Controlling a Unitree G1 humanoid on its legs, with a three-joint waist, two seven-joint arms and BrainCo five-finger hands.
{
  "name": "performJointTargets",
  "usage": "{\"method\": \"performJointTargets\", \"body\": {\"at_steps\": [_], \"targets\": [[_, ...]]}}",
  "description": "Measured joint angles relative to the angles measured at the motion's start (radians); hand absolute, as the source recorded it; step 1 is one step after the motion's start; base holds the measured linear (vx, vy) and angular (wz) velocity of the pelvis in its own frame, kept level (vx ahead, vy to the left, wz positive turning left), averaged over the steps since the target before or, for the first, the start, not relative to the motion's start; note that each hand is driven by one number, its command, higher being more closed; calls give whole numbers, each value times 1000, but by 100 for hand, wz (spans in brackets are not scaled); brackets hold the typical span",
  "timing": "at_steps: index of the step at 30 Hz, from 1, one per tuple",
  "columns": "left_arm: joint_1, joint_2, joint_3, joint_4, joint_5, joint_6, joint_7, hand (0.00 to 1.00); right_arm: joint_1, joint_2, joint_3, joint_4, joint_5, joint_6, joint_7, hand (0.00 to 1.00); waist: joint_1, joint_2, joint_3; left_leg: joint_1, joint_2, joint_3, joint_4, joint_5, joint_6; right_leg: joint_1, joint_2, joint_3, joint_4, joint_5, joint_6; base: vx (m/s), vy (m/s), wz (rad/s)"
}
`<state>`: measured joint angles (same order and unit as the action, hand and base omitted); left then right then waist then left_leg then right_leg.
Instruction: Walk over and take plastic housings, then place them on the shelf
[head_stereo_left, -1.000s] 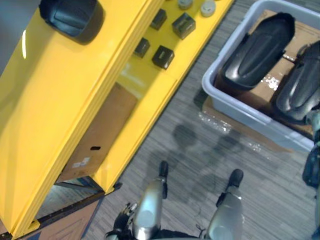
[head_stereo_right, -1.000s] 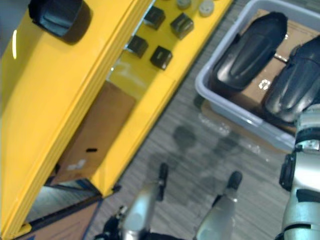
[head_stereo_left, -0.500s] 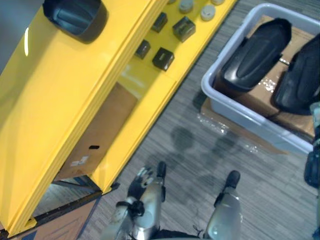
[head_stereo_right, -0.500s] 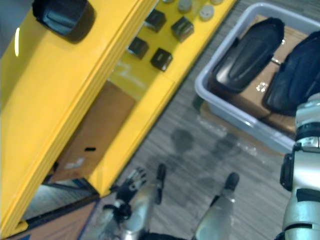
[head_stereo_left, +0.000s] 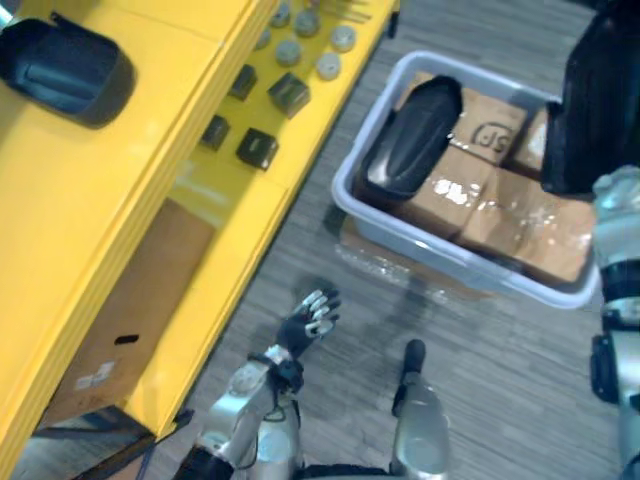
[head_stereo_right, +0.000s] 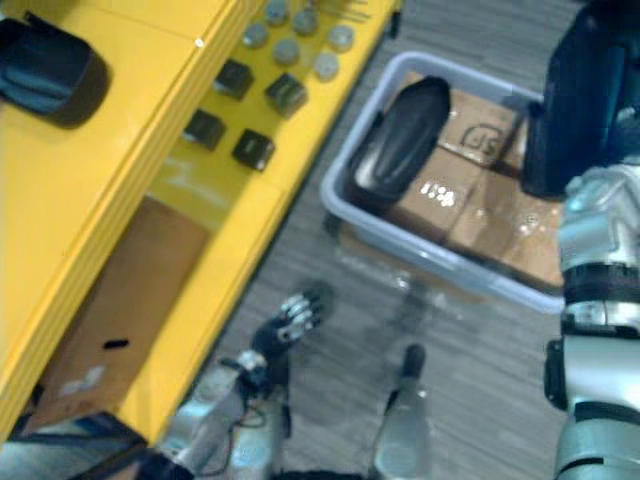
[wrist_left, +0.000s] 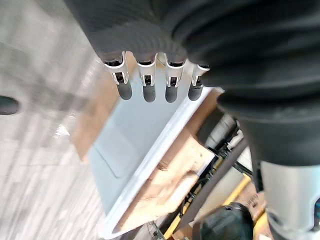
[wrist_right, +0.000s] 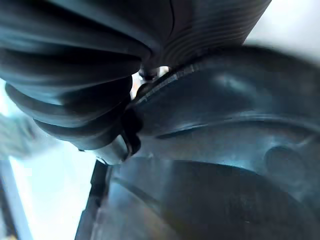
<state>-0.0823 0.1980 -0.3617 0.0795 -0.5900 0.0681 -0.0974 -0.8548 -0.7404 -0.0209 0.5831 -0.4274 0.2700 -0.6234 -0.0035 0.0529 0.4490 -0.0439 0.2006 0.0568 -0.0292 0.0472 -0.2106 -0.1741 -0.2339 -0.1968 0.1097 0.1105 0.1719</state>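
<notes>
One plastic housing (head_stereo_right: 580, 90) hangs at upper right against the right hand (head_stereo_right: 600, 200) (grasp hidden, cannot tell), raised clear of the grey bin (head_stereo_left: 450, 262), presumably for shelving; left hand (head_stereo_left: 308, 318) spread loose.

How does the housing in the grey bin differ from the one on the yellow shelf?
The bin housing lies on cardboard boxes along the grey bin's left wall; the shelf housing sits on the yellow shelf's top board. The bin housing looks long and narrow, the shelf housing shorter and rounder, though the view's edge cuts it off. Both are black, glossy shells.
</notes>
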Motion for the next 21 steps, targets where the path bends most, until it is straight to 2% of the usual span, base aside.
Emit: {"method": "performJointTargets", "body": {"at_steps": [1,3,7,9,10,11,12,14,15,17,19,21], "targets": [[-9,-1,4,0,0,1,20,0,17,14,-2,-27,-12,-14,-8,100,-2,-4,-16,2,2,5,0,-2,-3,0,3,4,-4,1,-1,33,-10,-18],[-43,-14,35,0,0,3,103,0,86,65,-7,-142,-58,-81,-37,100,-12,-15,-72,9,11,18,-1,-7,-7,4,13,7,-16,3,-4,38,-9,-15],[-142,-22,62,20,1,-1,193,0,139,129,-11,-254,-100,-189,-76,100,-15,-31,-104,48,26,48,-3,-10,-10,37,31,17,-37,10,-12,14,-15,-16],[-215,-37,89,80,8,-14,252,0,186,192,-9,-342,-122,-272,-98,100,-16,-50,-142,61,36,72,-2,-16,-17,39,44,35,-51,17,-17,-16,-17,-25],[-232,-39,95,97,8,-20,268,0,198,206,-8,-363,-133,-298,-103,100,-19,-56,-149,62,37,77,-2,-16,-18,39,46,37,-55,19,-17,-16,-12,-29],[-268,-48,111,135,33,-44,317,0,231,236,6,-415,-151,-359,-121,100,-29,-72,-168,65,37,94,-3,-17,-19,39,48,48,-73,32,-18,-17,-3,-23],[-280,-50,119,147,52,-49,336,0,242,249,12,-434,-162,-381,-121,100,-34,-79,-174,68,35,100,-3,-18,-18,39,49,55,-79,37,-17,-18,5,-32],[-330,-50,136,203,61,-82,395,0,279,282,32,-490,-197,-458,-131,100,-48,-91,-181,91,32,117,-3,-23,-18,61,49,67,-100,50,-14,-15,9,-20],[-344,-52,143,216,63,-88,405,0,291,287,36,-504,-207,-477,-139,100,-52,-93,-182,98,32,117,-2,-25,-18,69,49,68,-106,52,-14,-27,5,-4],[-380,-51,164,219,62,-137,426,0,313,314,52,-539,-217,-552,-150,100,-66,-99,-194,99,32,121,1,-26,-18,71,50,71,-113,56,-15,-32,-1,-5],[-409,-60,163,218,62,-172,439,0,314,333,57,-544,-217,-594,-157,100,-64,-100,-196,98,32,124,2,-26,-18,71,51,74,-120,61,-17,-32,-6,-6],[-419,-79,162,218,58,-196,445,0,319,355,85,-544,-225,-617,-158,100,-64,-99,-208,98,32,129,2,-26,-18,70,52,78,-124,65,-18,-25,-6,-7]]}}
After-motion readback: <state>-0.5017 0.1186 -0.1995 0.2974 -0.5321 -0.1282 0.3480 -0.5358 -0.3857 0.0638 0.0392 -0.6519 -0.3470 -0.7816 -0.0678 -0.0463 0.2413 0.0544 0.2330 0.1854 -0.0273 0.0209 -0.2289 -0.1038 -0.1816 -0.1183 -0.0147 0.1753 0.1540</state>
